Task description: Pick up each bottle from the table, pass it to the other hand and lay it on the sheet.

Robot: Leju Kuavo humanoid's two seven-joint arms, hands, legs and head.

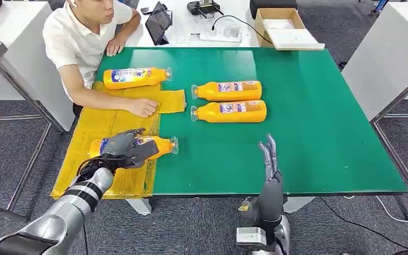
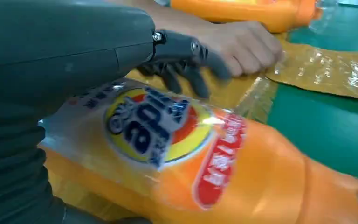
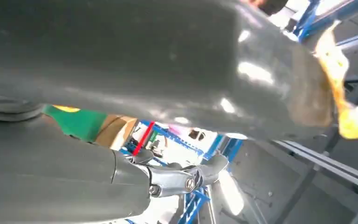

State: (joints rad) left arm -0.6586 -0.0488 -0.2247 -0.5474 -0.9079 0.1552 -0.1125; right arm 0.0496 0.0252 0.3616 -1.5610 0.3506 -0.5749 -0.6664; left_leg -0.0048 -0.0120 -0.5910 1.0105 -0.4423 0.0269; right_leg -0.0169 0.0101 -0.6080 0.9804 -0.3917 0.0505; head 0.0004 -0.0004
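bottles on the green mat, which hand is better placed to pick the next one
Right. The right hand is open, fingers up, at the table's near edge, nearer the two bottles on the mat. The left hand rests on a bottle on the sheet.

We see right hand point(image 3: 177, 179) up close: grey cover bulks across most of frame, thick grey thumb point(image 3: 242, 74) crossing above. Metallic fingers point(image 3: 209, 169) extended and together, nothing between them. Behind hand, slice of green worktop point(image 3: 77, 122) shows, tan cardboard box point(image 3: 114, 130) just beside it. Blue frame bars point(image 3: 193, 205) and bright blurred background past fingers. Blurred orange-yellow patch point(image 3: 349, 116) at thumb's tip; we cannot tell what it is. Grey floor point(image 3: 298, 186) with pale rails beyond.
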